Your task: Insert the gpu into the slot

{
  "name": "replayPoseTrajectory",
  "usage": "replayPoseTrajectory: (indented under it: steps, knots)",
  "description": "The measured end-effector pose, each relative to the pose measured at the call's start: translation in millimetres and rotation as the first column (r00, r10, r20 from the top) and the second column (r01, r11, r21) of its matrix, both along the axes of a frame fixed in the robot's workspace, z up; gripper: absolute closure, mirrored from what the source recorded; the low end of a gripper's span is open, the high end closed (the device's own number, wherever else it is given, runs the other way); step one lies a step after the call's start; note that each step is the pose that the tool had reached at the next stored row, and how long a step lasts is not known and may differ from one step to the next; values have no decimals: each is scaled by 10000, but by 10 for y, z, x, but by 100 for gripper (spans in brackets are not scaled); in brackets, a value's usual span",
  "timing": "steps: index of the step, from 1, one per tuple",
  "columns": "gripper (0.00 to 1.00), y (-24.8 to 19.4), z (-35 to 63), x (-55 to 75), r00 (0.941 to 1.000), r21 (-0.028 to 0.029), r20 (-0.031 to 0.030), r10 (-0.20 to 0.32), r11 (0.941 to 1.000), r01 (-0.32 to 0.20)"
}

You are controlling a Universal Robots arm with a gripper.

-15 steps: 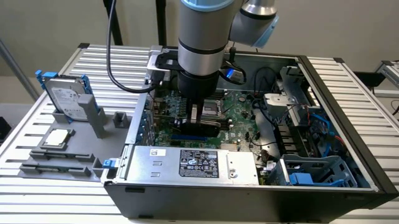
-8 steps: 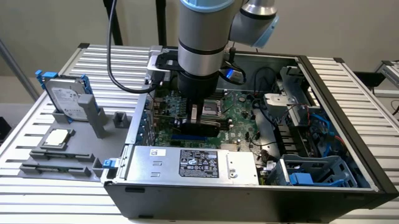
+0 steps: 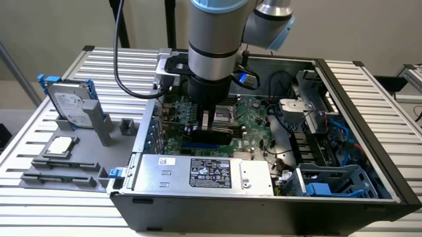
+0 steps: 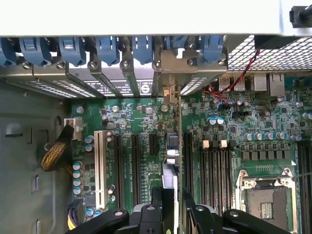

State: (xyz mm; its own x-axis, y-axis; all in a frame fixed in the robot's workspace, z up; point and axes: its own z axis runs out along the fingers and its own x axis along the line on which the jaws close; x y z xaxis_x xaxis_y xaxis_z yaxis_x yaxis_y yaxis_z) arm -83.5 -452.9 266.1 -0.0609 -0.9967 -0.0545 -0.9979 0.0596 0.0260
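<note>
The gpu [image 3: 220, 136], a black card, stands upright on edge inside the open computer case [image 3: 369, 163]. My gripper [image 3: 214, 129] comes straight down from above and is shut on the card's upper part. The bright-blue slot [image 3: 196, 146] shows just under the card's lower edge, toward the exterior view's left; whether the card is seated in it I cannot tell. In the wrist view the gripper [image 4: 174, 210] flanks the gpu, seen edge-on, and the card's metal bracket [image 4: 169, 92] reaches the case's rear wall among the blue slot clips [image 4: 107, 48].
A silver labelled power-supply box [image 3: 204, 173] lies in front of the motherboard [image 3: 254, 126]. A blue drive cage [image 3: 329, 185] and cables fill the exterior view's right. Black memory slots [image 4: 214, 170], a CPU socket [image 4: 265, 200] and a white slot [image 4: 100, 170] lie near the card. A hard drive [image 3: 69, 103] stands outside.
</note>
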Motion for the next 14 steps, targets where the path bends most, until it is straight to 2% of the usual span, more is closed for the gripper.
replayPoseTrajectory:
  steps: [14]
  knots:
    - [74, 5, -40, 0, 10000, -61, -1, 42, 10000, -42]
